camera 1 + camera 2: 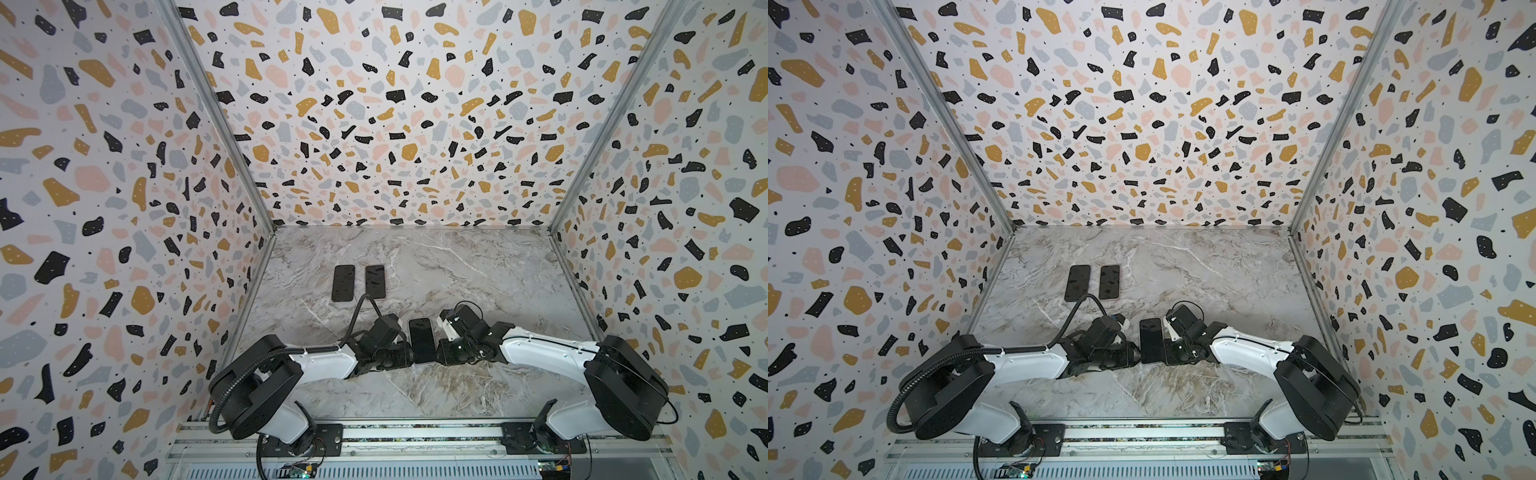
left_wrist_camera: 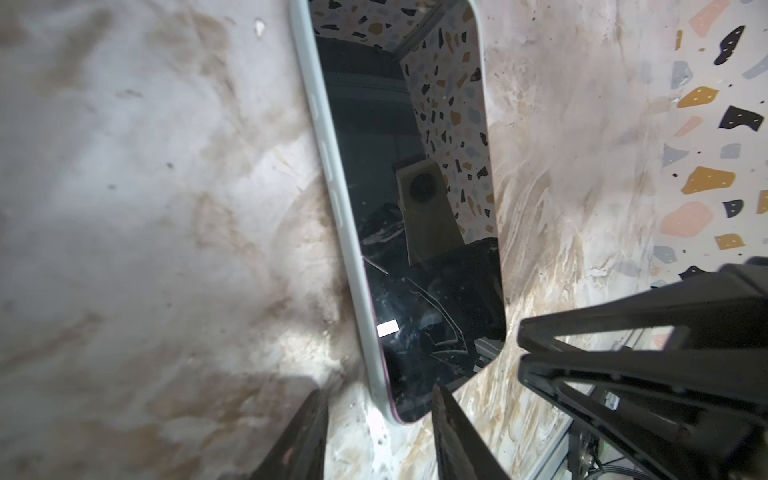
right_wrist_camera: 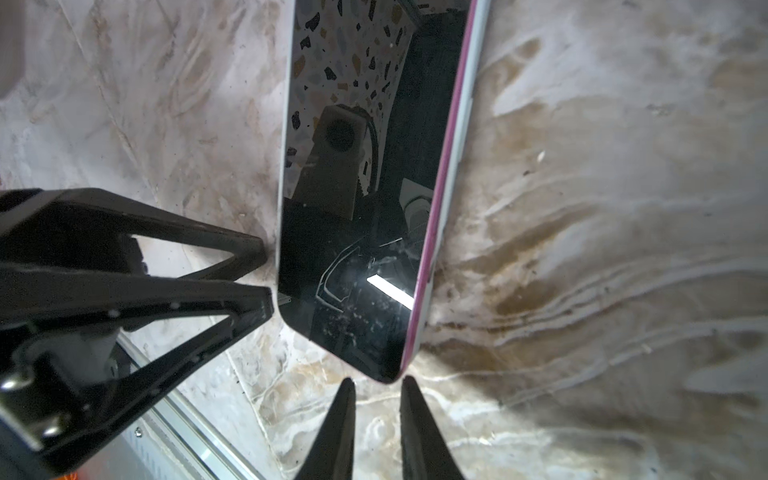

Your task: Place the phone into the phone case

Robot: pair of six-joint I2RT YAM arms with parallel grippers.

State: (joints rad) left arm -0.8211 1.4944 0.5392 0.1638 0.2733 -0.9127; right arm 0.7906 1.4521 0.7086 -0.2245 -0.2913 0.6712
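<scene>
Both top views look down from high above the arm bases onto the whole surface (image 1: 457,270). The wrist views, very near, face one phone (image 2: 415,208) from opposite sides.

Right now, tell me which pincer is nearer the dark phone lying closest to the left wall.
Left. The left pincer sits at the cased phone's left edge, on the dark phone's side; the right pincer is across the cased phone, farther away.
</scene>
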